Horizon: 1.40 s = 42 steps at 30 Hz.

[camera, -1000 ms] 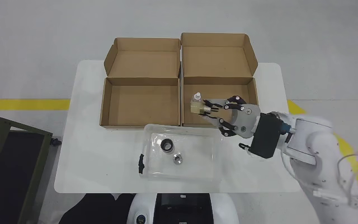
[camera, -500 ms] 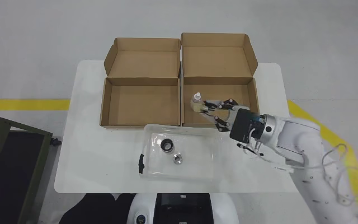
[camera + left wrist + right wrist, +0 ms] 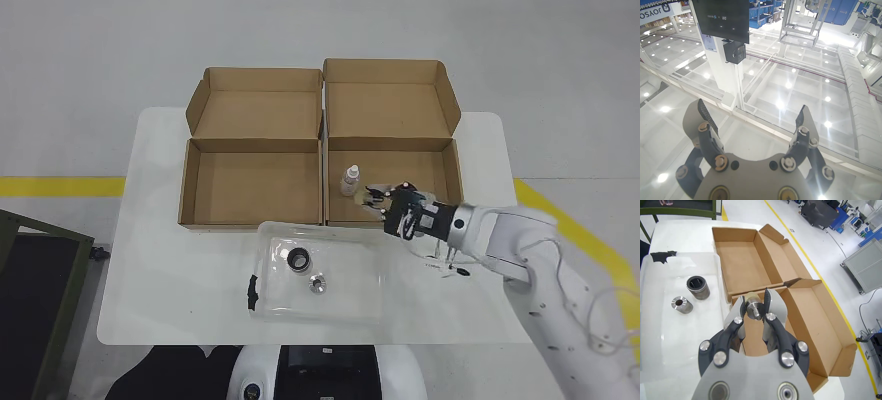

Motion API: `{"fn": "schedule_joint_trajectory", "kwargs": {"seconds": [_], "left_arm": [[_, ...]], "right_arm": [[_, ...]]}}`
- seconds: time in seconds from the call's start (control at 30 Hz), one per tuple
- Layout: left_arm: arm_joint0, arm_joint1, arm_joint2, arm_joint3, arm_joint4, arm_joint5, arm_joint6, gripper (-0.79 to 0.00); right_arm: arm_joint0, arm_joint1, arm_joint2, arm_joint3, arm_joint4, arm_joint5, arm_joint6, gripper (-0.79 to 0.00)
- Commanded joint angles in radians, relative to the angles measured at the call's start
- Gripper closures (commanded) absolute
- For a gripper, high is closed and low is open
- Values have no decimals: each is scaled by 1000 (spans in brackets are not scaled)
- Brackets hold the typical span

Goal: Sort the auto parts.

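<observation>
My right gripper is clenched on the threaded stud part, pinching it at the very tips. The part hangs over the cardboard box at 3 o'clock of the pair, near its 9 o'clock wall. The second box adjoins at 9 o'clock. At 6 o'clock of both boxes, the clear tray holds a bushing and a drilled steel cylinder. My left gripper is released, jaws spread, aimed at the ceiling

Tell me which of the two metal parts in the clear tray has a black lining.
The taller cylinder, with a wide black-lined bore. The shorter cylinder beside it is bare metal with a small hole.
</observation>
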Motion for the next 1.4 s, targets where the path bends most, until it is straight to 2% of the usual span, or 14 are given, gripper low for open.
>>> {"fn": "schedule_joint_trajectory", "kwargs": {"seconds": [0.0,0.73,1.37], "left_arm": [[0,0,0,0,0,0,0,-785],[0,0,0,0,0,0,0,-785],[0,0,0,0,0,0,0,-785]], "right_arm": [[12,-1,-7,13,11,11,41,0],[246,-38,-170,314,83,92,319,0],[421,-100,-353,544,80,120,359,0]]}}
